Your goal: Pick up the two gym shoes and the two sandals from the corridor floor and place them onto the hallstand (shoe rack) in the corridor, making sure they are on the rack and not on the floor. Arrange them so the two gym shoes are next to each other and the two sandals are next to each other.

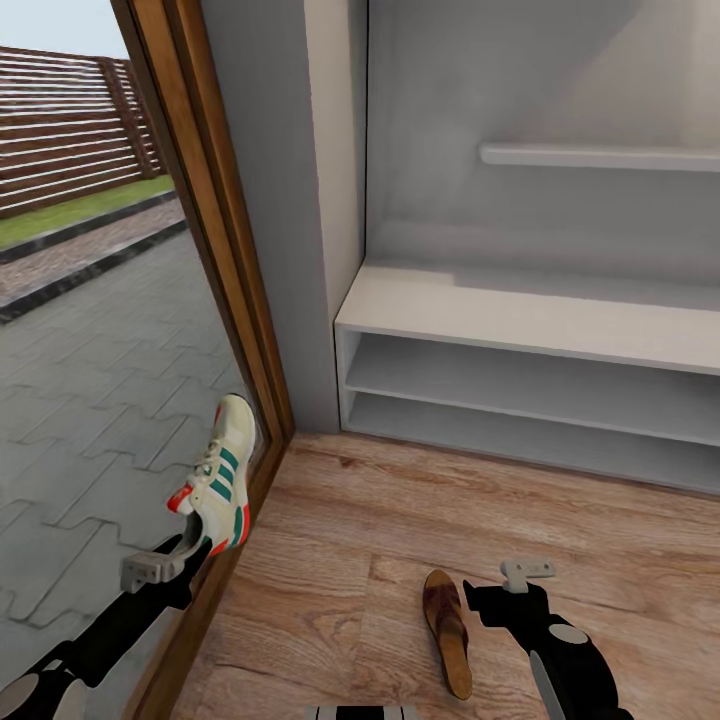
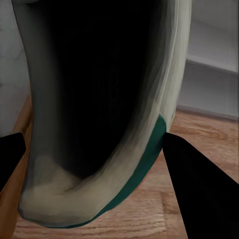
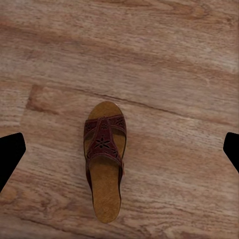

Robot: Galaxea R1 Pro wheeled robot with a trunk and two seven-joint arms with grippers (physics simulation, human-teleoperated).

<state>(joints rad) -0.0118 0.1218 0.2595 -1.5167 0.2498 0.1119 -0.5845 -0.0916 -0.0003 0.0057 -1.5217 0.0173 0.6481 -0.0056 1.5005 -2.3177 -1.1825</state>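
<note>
L gripper (image 1: 190, 548) fingers clamp gym shoe (image 1: 220, 480) by heel, off floor (image 1: 400, 540). R gripper (image 3: 119, 149) fingers spread wide above sandal (image 3: 104, 162) on floor.

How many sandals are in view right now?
1. A single sandal lies flat on the corridor floor, just beside the open right gripper. Its pair may be out of frame.

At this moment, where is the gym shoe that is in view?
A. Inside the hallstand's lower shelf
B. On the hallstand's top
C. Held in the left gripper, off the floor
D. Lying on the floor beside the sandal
C: the gym shoe is clamped at its heel by the left gripper, raised beside the door frame.
</note>
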